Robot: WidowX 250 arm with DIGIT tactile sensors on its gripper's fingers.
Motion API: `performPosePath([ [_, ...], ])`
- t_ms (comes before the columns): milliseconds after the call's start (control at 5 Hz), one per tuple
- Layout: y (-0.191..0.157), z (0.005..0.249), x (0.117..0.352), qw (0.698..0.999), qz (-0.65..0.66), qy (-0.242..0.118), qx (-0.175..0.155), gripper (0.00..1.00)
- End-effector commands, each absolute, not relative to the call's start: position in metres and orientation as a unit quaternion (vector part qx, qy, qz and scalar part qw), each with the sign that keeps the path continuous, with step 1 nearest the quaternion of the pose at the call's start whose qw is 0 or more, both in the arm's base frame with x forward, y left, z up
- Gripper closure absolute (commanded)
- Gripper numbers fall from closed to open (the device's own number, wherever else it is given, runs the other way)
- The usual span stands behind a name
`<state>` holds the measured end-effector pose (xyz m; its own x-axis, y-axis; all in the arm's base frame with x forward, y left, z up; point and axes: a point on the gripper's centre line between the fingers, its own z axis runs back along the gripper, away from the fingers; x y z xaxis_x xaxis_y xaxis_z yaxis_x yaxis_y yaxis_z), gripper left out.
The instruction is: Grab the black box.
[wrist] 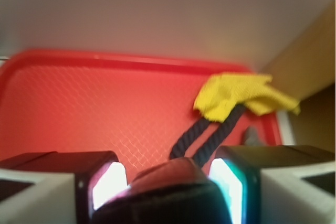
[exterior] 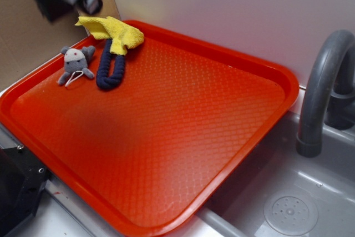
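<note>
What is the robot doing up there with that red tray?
The robot's tool is pinching a small black box between its two fingers, up in the air over the corner of the red tray. Down on the tray lie a grey plush mouse, a navy rope loop and a yellow cloth draped over the rope's end. None of them is being touched. The rest of the tray is bare.

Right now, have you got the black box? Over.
Fingers shut on the small glossy black box, up off the red plastic tray. Yellow cloth, navy rope loop, grey plush mouse lie clear. Nothing in the way.
</note>
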<state>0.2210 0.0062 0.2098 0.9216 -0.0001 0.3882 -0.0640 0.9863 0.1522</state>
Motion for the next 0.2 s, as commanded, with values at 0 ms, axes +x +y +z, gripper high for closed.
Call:
performPosePath([
  [0, 0.0271, 0.2505, 0.2109, 0.984, 0.007, -0.175, 0.046, 1.0],
])
